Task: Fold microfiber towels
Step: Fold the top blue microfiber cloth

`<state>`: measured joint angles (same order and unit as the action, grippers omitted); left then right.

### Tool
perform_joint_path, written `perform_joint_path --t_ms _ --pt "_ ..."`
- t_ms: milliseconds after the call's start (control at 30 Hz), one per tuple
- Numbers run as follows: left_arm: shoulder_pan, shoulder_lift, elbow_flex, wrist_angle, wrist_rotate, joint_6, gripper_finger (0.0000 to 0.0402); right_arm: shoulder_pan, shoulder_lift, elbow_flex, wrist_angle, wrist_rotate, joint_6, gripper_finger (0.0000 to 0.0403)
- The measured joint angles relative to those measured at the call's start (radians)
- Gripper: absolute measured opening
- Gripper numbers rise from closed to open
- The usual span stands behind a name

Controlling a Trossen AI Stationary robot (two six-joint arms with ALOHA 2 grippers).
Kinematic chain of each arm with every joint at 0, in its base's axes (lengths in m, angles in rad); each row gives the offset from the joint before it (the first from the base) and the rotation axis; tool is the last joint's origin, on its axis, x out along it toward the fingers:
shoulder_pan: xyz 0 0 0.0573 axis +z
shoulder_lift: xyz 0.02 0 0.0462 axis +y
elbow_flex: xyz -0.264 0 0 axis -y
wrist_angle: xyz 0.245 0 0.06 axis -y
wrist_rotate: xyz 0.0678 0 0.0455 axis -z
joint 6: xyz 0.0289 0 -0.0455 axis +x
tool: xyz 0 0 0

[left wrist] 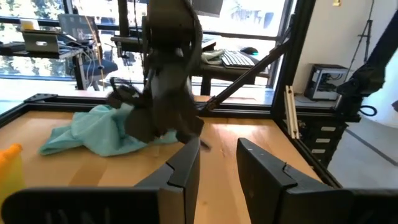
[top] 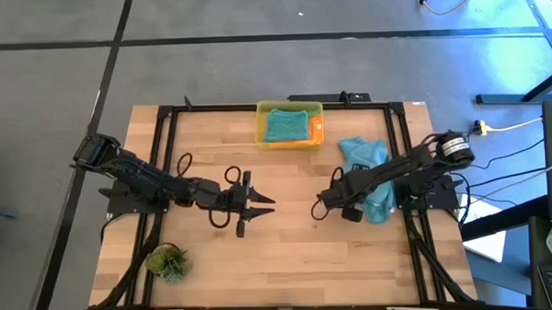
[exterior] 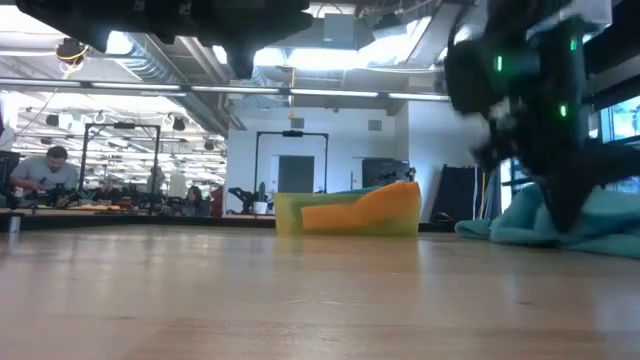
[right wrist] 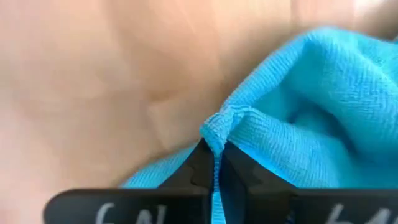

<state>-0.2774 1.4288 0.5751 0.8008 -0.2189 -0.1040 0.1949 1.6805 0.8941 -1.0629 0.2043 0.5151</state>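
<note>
A: Where is the right gripper [top: 320,206]?
B: Over the right half of the wooden desk [top: 280,256], its arm reaching in from the right edge. The right wrist view shows its jaws pinched together on a puckered edge of the teal-blue towel [right wrist: 305,118].

A: And that towel itself?
B: Crumpled on the right side of the desk [top: 369,175], lying partly under the right arm. In the low view it is a rumpled heap [exterior: 590,225] behind the dark arm.

A: The left gripper [top: 259,205]?
B: It hovers over the middle-left of the desk, pointing toward the right gripper, the two well apart. Its jaws stand partly open with nothing between them; the left wrist view shows the gap between the fingers [left wrist: 186,171].

A: Any other towels?
B: A folded teal-blue towel [top: 285,125] lies on top in the yellow bin [top: 289,106] at the far edge, with an orange towel [top: 317,131] showing at its right side.

A: Anything else?
B: A small green plant tuft [top: 167,262] near the front left corner. Beyond the desk, a person sits at a workbench [exterior: 40,170] in the room.
</note>
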Motion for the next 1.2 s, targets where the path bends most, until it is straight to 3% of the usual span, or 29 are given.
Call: perform_joint_path --t_ms 300,633,900,1200 --pt "-0.069 0.000 0.000 0.019 0.001 0.001 0.0096 0.046 -0.154 0.240 0.043 0.035 -0.035 0.0005" --pt "-0.145 0.013 0.000 0.013 -0.092 0.002 0.0096 0.053 -0.258 0.464 0.315 0.094 -0.156 0.0002" --pt "-0.150 0.020 0.000 -0.013 -0.165 0.001 0.0100 0.050 -0.257 0.480 0.462 0.092 -0.213 0.0002" --pt "-0.144 0.020 0.000 -0.061 -0.167 0.028 0.0169 0.017 -0.257 0.480 0.508 0.091 -0.235 0.0001"
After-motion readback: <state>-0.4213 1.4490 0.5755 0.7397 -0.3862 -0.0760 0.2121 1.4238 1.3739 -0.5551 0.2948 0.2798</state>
